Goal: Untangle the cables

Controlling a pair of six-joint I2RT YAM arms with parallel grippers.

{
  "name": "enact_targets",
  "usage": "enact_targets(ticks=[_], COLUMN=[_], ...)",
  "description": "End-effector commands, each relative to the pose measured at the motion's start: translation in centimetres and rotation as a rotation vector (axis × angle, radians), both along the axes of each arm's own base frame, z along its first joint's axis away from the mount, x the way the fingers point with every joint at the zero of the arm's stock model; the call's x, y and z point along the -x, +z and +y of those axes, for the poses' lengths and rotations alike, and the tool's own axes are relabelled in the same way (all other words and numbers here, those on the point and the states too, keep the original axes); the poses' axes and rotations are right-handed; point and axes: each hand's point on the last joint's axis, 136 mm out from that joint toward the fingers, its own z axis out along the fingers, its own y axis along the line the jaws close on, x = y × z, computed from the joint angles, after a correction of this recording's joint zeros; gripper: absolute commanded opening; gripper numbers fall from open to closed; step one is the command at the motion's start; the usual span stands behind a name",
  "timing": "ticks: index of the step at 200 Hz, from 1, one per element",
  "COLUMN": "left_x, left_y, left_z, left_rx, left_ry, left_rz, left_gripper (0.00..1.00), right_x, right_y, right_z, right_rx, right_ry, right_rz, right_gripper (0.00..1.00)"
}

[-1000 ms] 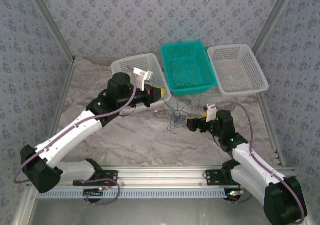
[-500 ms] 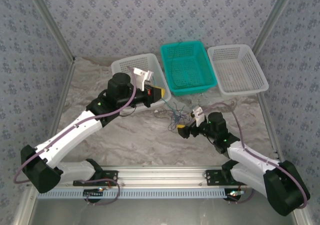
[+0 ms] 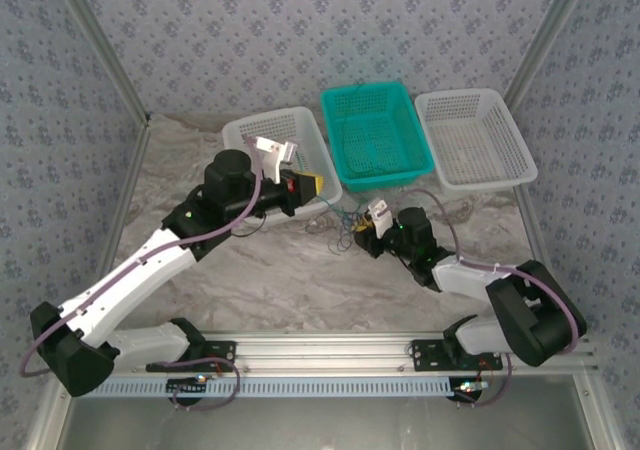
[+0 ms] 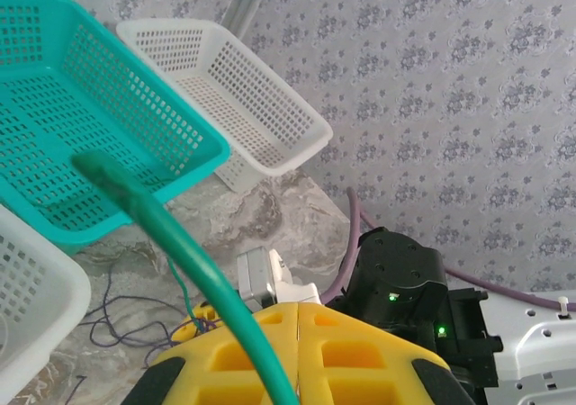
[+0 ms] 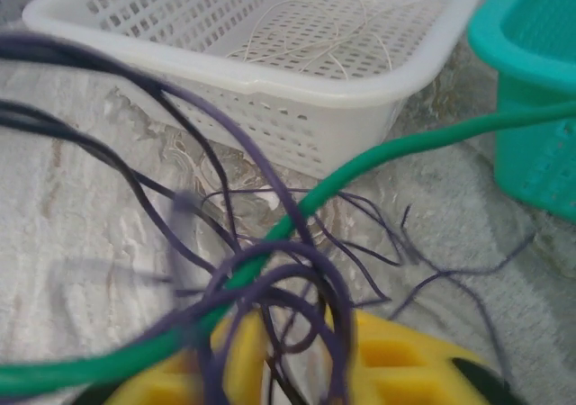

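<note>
Top external view: the left pincer (image 3: 306, 185) hangs at the near right corner of the left white basket (image 3: 240, 130). The left wrist view shows its yellow fingers (image 4: 351, 351) pressed together on the green cable (image 4: 180, 243). To its right, the tangle of cables (image 3: 338, 228) lies on the tabletop (image 3: 270, 280) just below the teal basket (image 3: 332, 100). The right pincer (image 3: 362, 232) sits low at the tangle. In its wrist view, purple cables (image 5: 270, 270) loop between its fingertips (image 5: 405, 369), and I cannot tell whether they are clamped. Whitish wires (image 5: 333, 36) lie inside the left white basket.
</note>
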Motion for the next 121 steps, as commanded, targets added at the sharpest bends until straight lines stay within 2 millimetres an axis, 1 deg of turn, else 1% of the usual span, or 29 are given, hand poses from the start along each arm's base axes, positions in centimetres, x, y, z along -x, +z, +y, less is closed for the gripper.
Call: enact_targets(ticks=[1, 14, 30, 44, 60, 75, 101, 121], left_x=[0.4, 0.1, -0.4, -0.8, -1.2, -1.8, -2.6, -3.1], left_y=[1.5, 1.6, 1.6, 1.6, 1.8, 1.9, 1.6, 1.1], left_z=[0.8, 1.4, 2.5, 3.4, 4.6, 6.4, 9.4, 11.5], left_rx=[0.018, 0.008, -0.01, -0.029, -0.051, -0.067, -0.048, -0.02], left_ry=[0.027, 0.068, 0.127, 0.165, 0.22, 0.303, 0.411, 0.476], left_rz=[-0.034, -0.038, -0.048, -0.053, -0.059, -0.066, -0.046, -0.01], left_gripper=[0.0, 0.0, 0.0, 0.0, 0.0, 0.0, 0.0, 0.0], right_x=[-0.8, -1.1, -1.5, -2.1, -2.9, -3.3, -2.8, -2.1], right_y=[0.5, 0.2, -0.1, -0.1, -0.2, -0.6, -1.4, -1.9], right_z=[-0.4, -1.2, -2.5, -4.3, -7.2, -10.2, -14.5, -17.3], right_rx=[0.008, 0.029, 0.042, 0.029, 0.009, -0.017, -0.072, -0.127], right_ry=[-0.038, -0.079, -0.147, -0.237, -0.397, -0.557, -0.767, -0.902], right_rz=[-0.024, -0.013, 0.017, 0.049, 0.091, 0.143, 0.229, 0.289], right_gripper=[0.07, 0.0, 0.0, 0.0, 0.0, 0.0, 0.0, 0.0])
